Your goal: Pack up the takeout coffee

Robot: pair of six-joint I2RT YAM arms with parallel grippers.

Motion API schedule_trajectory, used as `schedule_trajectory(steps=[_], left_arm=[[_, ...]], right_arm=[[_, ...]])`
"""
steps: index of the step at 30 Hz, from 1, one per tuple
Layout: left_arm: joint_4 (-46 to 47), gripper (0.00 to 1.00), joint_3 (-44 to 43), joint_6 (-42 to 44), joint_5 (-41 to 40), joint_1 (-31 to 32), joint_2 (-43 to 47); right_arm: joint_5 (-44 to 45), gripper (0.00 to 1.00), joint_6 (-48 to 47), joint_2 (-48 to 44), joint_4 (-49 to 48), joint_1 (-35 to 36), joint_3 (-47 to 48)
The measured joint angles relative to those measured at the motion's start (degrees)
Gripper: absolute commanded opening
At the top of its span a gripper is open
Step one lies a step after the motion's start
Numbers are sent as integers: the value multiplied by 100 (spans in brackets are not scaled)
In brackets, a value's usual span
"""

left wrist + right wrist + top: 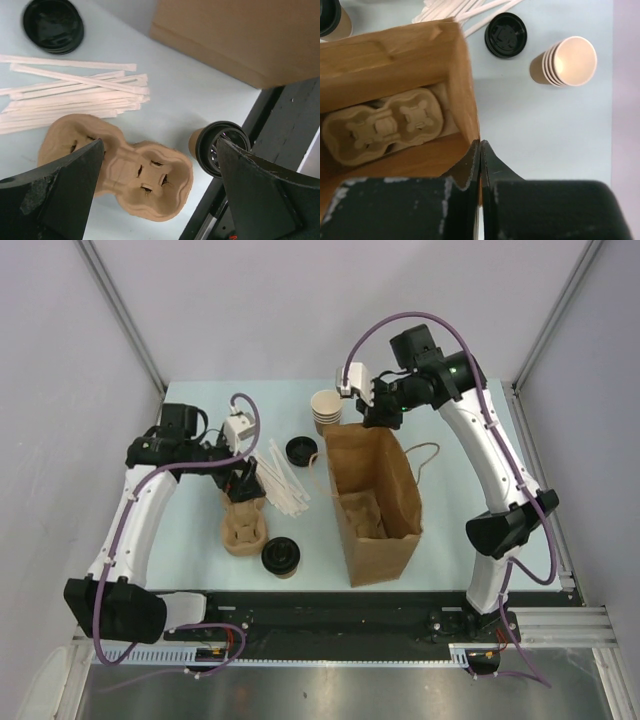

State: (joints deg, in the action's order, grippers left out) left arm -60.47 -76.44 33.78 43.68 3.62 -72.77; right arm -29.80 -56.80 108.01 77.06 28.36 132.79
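Right wrist view: right hand pinches the rim of the large brown paper bag, bracing it. Left hand hangs open beside the black-lidded tan paper cup on the table; grasping that cup probably comes next.

Inventory by count:
- Lidded coffee cup: one.
- Lidless cups: one stack, apparently four nested.
- Black lid: one spot; single or stacked, undetermined.
- Pulp carriers: two, one on the worktop at and one inside the bag.
- Paper bag: one.
- Wrapped sticks: one loose pile, exact count illegible.
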Motion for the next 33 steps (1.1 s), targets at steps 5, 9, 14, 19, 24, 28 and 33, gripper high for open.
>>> schedule_trajectory(steps=[5, 9, 14, 19, 24, 28, 33], left_arm=[[74, 100, 748, 551, -181, 636, 332], [74, 100, 1209, 831, -295, 1071, 494], [223, 100, 1659, 944, -391, 1283, 750], [411, 100, 1993, 992, -546, 1624, 994], [610, 100, 2354, 990, -682, 2013, 1104], [678, 99, 2608, 994, -774, 2291, 1189], [772, 100, 2796, 1016, -772, 2479, 1464]], right_arm=[[98, 0, 81, -291, 37, -146, 0], [105, 0, 188, -378, 48, -291, -9], [125, 0, 424, -479, 26, -374, -446], [179, 0, 573, -496, 28, -374, -717], [197, 0, 704, -496, 22, -374, -721], [201, 0, 754, -501, 20, -374, -739], [216, 0, 772, -533, 11, -374, -811]])
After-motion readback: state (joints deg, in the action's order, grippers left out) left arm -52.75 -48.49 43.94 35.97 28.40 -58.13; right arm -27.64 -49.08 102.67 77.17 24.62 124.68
